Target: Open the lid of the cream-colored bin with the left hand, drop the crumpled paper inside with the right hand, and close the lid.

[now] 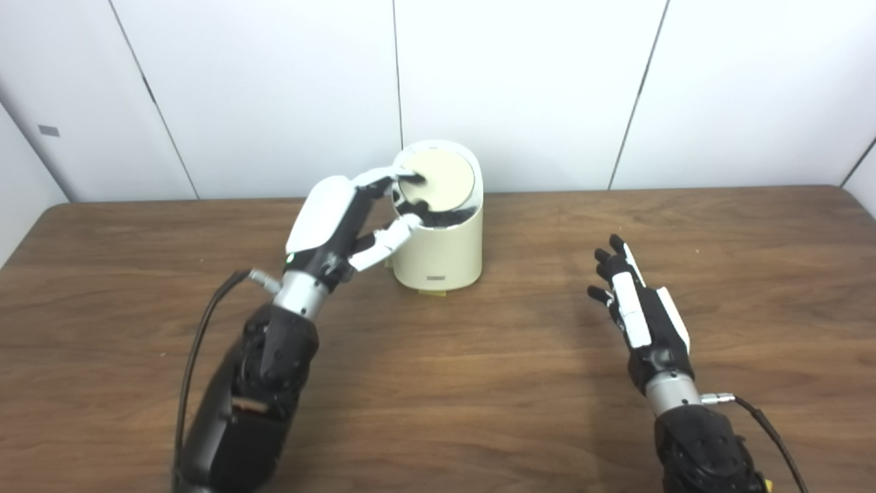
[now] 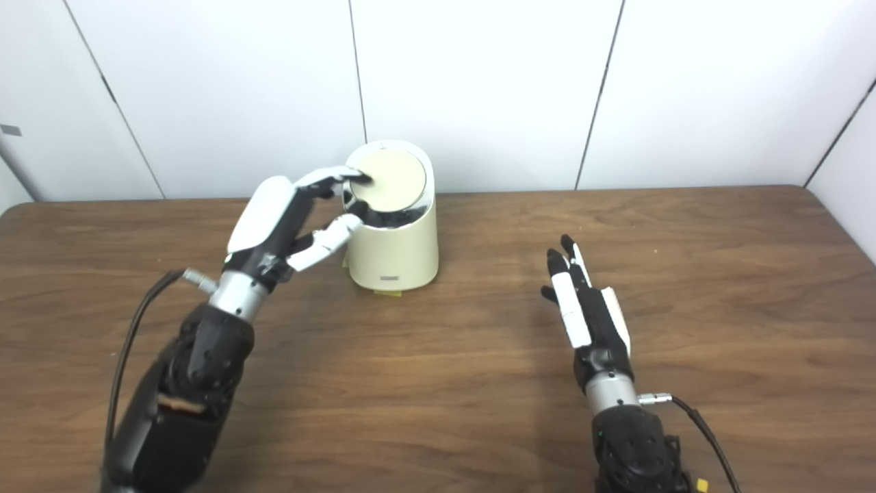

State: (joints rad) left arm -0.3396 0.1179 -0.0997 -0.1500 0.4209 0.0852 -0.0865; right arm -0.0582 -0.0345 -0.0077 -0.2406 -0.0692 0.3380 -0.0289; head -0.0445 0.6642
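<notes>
In the left eye view, the cream-colored bin (image 1: pixel 441 233) stands toward the far edge of the wooden table (image 1: pixel 479 383), close to the white wall panels (image 1: pixel 520 89). Its round lid (image 1: pixel 438 180) is tilted up, with a dark opening showing beneath the front edge. The left hand (image 1: pixel 345 222) reaches to the bin's left side, fingertips (image 1: pixel 410 177) resting on the lid and the thumb against the rim; it holds nothing firmly that can be made out. In the right eye view, the right hand (image 2: pixel 585 308) lies well apart from the bin over the bare tabletop, fingers stretched out and spread, grasping nothing. No crumpled paper can be picked out in either view.
</notes>
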